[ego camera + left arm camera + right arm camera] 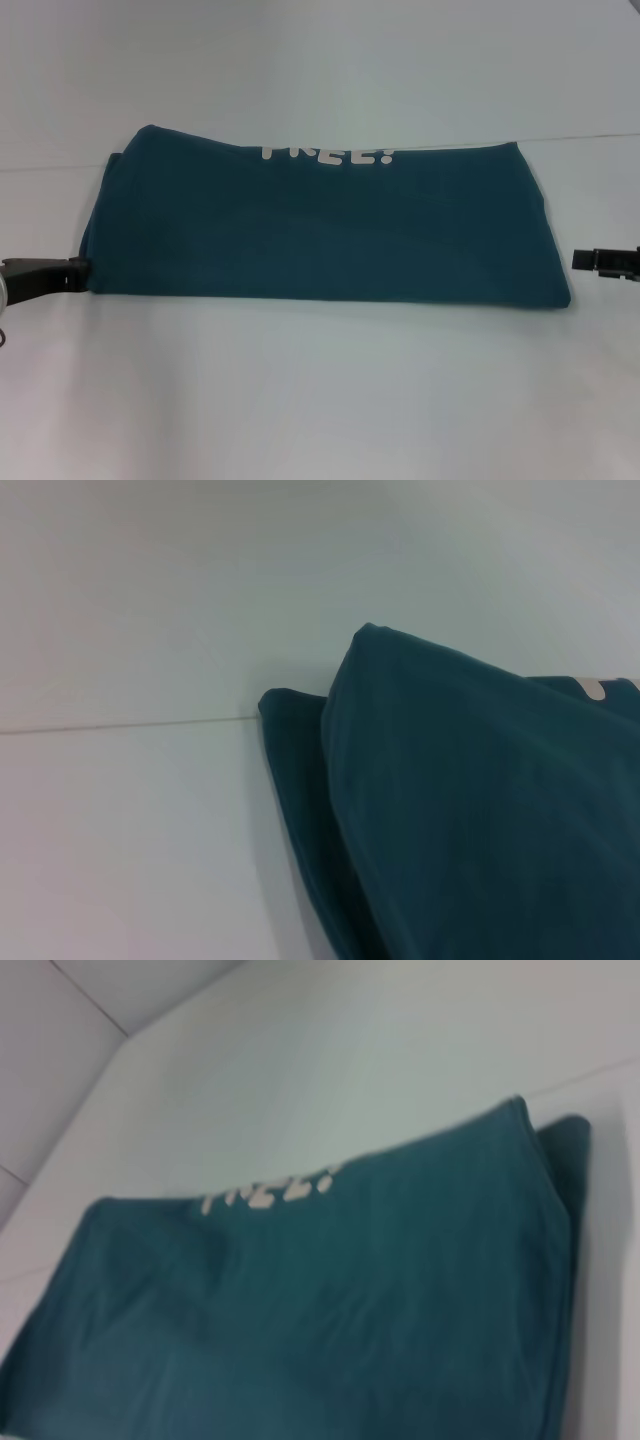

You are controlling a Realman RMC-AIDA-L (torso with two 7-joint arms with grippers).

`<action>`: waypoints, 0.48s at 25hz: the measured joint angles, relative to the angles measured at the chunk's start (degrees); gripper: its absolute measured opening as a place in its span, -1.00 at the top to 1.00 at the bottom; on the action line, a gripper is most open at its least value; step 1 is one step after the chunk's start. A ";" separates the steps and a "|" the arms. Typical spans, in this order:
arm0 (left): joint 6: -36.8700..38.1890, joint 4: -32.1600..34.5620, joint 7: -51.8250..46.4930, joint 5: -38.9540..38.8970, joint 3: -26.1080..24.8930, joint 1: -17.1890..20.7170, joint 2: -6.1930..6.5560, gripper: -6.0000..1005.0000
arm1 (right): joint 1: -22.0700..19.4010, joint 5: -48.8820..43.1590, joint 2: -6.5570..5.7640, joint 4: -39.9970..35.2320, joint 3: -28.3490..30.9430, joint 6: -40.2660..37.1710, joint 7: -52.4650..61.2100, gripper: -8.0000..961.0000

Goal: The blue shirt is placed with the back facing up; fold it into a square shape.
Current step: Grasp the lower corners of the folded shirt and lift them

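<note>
Two pincers beside blue shirt

Even, soft light on a pale scene, with blur in the right wrist view.

The white table is brightly and evenly lit in the head view, with a faint bluish cast and no hard glare; the far part fades into a dimmer grey. The large dark teal-blue soft-fabric shirt throws only a thin, soft shadow along its near edge, and its white block lettering looks soft-edged. In the left wrist view the shirt's folds read clearly, with darker shading between the layers. The right wrist view is the haziest: the shirt and its lettering are smeared, and a soft shadow lies beside the fabric.
</note>
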 joint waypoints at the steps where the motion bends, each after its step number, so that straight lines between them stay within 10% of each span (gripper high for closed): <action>1: 0.28 0.21 -0.21 0.29 0.03 0.04 0.00 0.99 | 0.03 -0.67 0.00 0.00 0.06 0.01 0.13 -0.37; 12: 3.66 3.61 -2.47 2.04 0.21 1.02 -0.27 0.99 | 0.28 -2.89 0.32 0.27 0.03 1.79 0.26 -0.37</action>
